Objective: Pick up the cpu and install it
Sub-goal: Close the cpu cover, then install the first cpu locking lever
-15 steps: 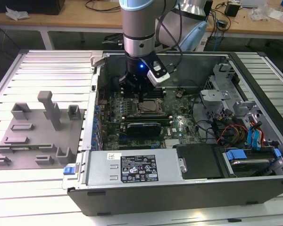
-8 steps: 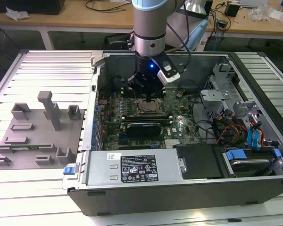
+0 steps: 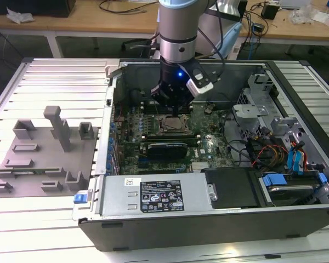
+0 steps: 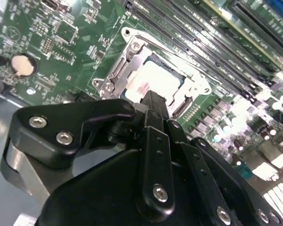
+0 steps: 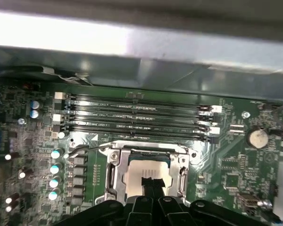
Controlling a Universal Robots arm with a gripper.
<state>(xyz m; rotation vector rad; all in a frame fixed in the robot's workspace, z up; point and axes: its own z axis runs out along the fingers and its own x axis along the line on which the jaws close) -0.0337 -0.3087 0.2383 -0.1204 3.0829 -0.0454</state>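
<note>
We see a robotics lab: an opened computer case on a slatted metal worktop, with cable-strewn benches across the upper frame.

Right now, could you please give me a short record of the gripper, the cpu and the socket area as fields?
gripper: inside the open computer case, over the socket frame
jaws: look shut, tips at the cpu's top; contact unclear
cpu: flat inside the socket frame, silvery top up
memory slots: alongside the socket frame
grey fixture plate: on the table, to the exterior view's left of the computer case
</note>
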